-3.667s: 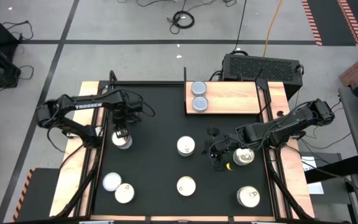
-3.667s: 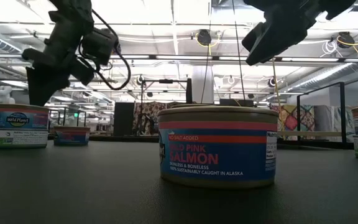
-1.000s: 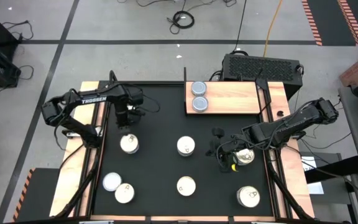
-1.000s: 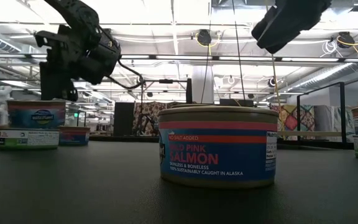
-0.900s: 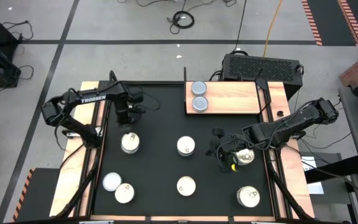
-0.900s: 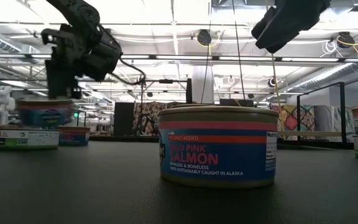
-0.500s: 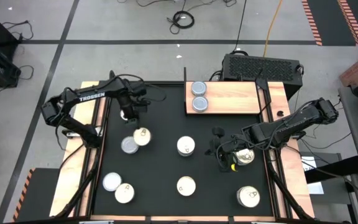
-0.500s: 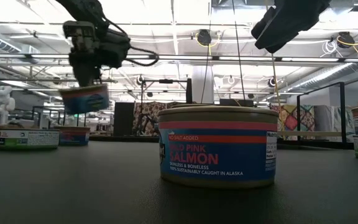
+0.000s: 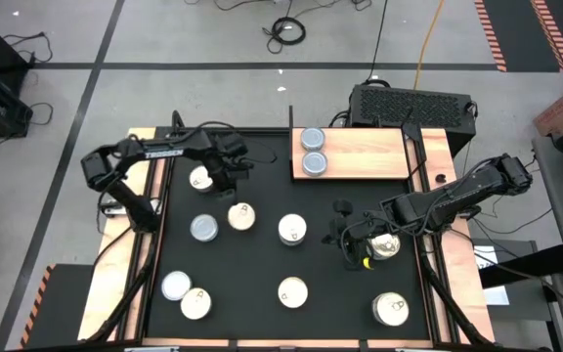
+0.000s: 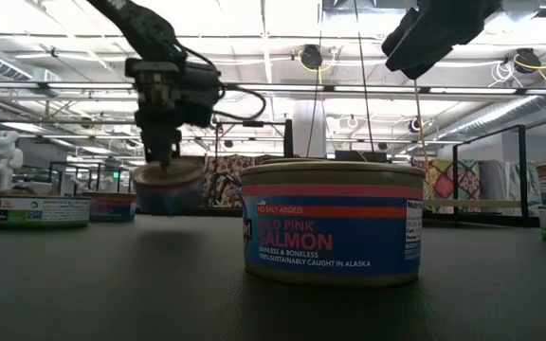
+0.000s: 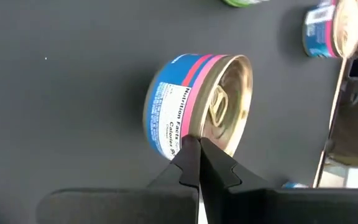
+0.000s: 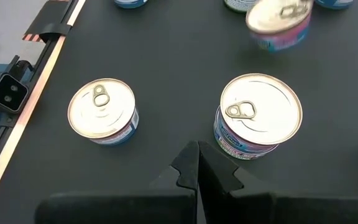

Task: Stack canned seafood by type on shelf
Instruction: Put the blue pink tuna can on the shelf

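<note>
Hanging from the left gripper (image 11: 199, 163) by its rim, a pink-and-blue salmon tin (image 11: 197, 106) with a gold pull-tab top is lifted clear of the black mat (image 9: 262, 313), tilted so its lid faces sideways in the left wrist view. From above, the carried tin (image 9: 200, 178) shows near the mat's far left part, left of the wooden shelf (image 9: 360, 154); the fingers pinch only the thin lip, pressed almost together. In the low view it (image 10: 167, 187) seems to hang just above the mat, though the blur makes the gap hard to judge.

Two silvery tins (image 9: 312, 152) sit touching at the shelf's left end. On the mat lie a plain-topped tin (image 9: 203, 228), a pull-tab tin (image 9: 241, 217) just beside it, another pull-tab tin (image 9: 292, 230) near the middle, and more along the near edge.

The right gripper (image 12: 197, 163), fingers pressed together and holding nothing, hovers at the mat's right side beside a pull-tab tin (image 12: 261, 116).
</note>
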### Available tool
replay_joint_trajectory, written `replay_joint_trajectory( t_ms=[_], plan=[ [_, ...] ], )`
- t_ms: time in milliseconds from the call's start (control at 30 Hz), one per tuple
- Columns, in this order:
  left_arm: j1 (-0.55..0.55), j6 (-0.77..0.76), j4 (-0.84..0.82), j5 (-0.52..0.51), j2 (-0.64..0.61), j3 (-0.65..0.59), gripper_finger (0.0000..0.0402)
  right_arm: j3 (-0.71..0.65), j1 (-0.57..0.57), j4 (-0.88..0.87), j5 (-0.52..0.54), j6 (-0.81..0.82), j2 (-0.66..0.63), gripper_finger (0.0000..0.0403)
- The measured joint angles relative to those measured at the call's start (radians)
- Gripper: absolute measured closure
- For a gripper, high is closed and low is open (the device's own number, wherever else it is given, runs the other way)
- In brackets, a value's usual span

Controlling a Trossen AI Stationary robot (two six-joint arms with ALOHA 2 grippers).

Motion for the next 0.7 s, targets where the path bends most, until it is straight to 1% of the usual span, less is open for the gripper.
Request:
replay_joint_trajectory(
  t_ms=[133,433,567,700],
  plan=[
    [-0.022,-0.029,0.046,0.054,0.045,0.0,0.0402,0.0,0.0,0.013,0.003,0.0,0.0,0.0403],
    [-0.066,-0.06,0.085,0.057,0.071,0.0,0.04,0.0,0.0,0.024,0.003,0.0,0.0,0.0403],
    [-0.079,-0.129,0.107,-0.031,0.072,0.0,0.0382,0.0,0.0,0.024,0.003,0.0,0.0,0.0403],
    [-0.089,-0.135,0.109,-0.101,0.072,0.0,0.0349,0.0,0.0,0.025,0.003,0.0,0.0,0.0403]
  ],
)
